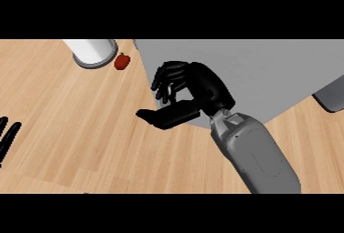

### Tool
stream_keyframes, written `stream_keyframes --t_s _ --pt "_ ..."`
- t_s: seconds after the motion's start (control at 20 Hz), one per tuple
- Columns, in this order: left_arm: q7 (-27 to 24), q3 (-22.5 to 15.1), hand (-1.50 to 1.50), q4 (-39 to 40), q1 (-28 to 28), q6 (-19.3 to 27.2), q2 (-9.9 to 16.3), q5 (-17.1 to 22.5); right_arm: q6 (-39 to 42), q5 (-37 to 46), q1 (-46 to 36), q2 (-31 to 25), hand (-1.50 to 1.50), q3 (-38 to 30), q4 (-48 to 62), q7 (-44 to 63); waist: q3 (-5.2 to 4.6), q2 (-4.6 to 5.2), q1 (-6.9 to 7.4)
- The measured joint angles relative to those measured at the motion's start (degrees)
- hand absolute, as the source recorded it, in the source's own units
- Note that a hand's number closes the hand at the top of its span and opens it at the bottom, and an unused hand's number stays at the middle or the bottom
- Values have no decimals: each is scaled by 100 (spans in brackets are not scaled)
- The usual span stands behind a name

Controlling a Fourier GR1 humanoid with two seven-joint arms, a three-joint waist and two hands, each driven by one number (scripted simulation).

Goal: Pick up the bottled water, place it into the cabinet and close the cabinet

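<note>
It looks like a kitchen: a pale wood-plank bench [80,136] carries a plain grey box-shaped cabinet [269,73] under the right hand [191,88]. Up and left of that hand stand a white cylindrical container [92,51] and a small red strawberry-like fruit [121,62].

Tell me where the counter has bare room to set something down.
Bare wood spans the counter between the left hand at the left edge and the right hand. It is crowded up top, where a white cylinder, a red item and the grey cabinet sit.
</note>
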Motion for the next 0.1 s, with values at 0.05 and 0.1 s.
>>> stream_keyframes --t_s 0.05,0.1 --pt "-4 11 -150 12 -1 -4 -6 9 -102 -54 -40 0 -150 35 43 10 1 -7 -18" --pt "-5 24 -150 25 -7 -14 -4 15 -186 -95 -78 0 -150 66 83 10 3 -10 -34"
